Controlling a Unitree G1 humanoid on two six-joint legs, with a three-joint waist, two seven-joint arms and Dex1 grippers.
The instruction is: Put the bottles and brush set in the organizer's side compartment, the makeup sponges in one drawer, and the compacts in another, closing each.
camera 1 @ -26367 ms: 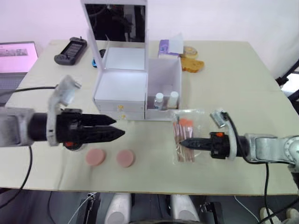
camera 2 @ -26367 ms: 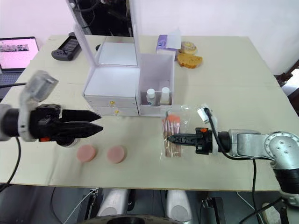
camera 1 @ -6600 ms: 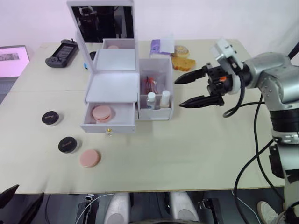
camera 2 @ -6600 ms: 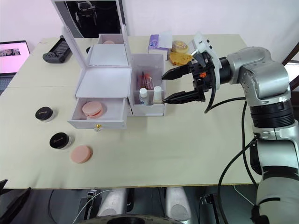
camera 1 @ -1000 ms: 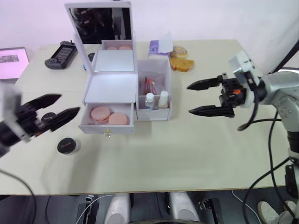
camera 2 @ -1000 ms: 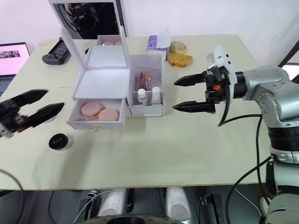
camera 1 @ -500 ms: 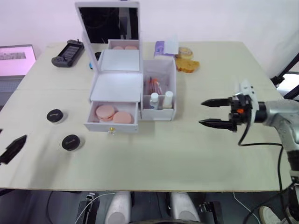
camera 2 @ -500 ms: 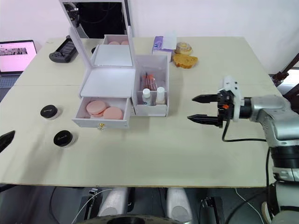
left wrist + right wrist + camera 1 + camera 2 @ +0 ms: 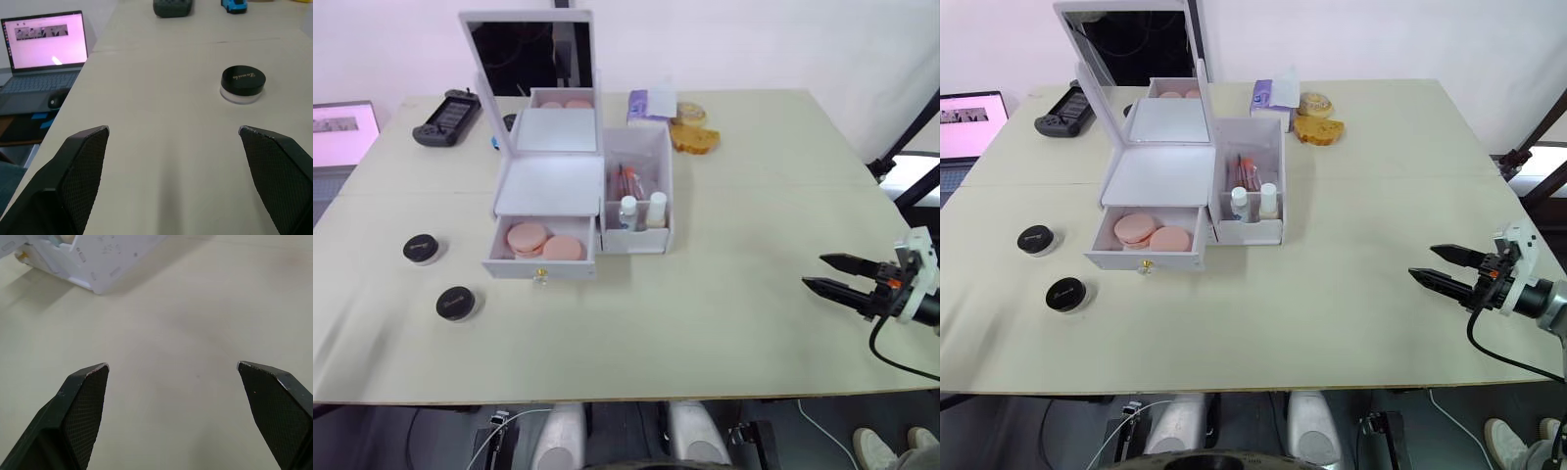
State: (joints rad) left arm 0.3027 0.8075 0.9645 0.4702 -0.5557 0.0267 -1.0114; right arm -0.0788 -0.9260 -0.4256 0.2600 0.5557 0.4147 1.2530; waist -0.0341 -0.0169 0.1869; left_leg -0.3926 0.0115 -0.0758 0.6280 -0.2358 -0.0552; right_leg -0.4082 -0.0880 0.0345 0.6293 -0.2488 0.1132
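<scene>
Sitting pulled out with both makeup sponges [image 9: 546, 242] inside, the upper drawer [image 9: 539, 260] of the organizer [image 9: 579, 186] looks ready to be pushed shut; bottles [image 9: 641, 210] and brush set [image 9: 628, 181] already stand in the side compartment [image 9: 637, 241]. Two compacts [image 9: 437, 275] wait on the table [image 9: 724, 294] nearby, one bearing illegible gold script. Right gripper [image 9: 830, 274] hovers spread and empty near the table's edge; left gripper [image 9: 173, 142] gapes wide short of a compact.

office or lab, laptop [image 9: 44, 54], table [image 9: 754, 196]
</scene>
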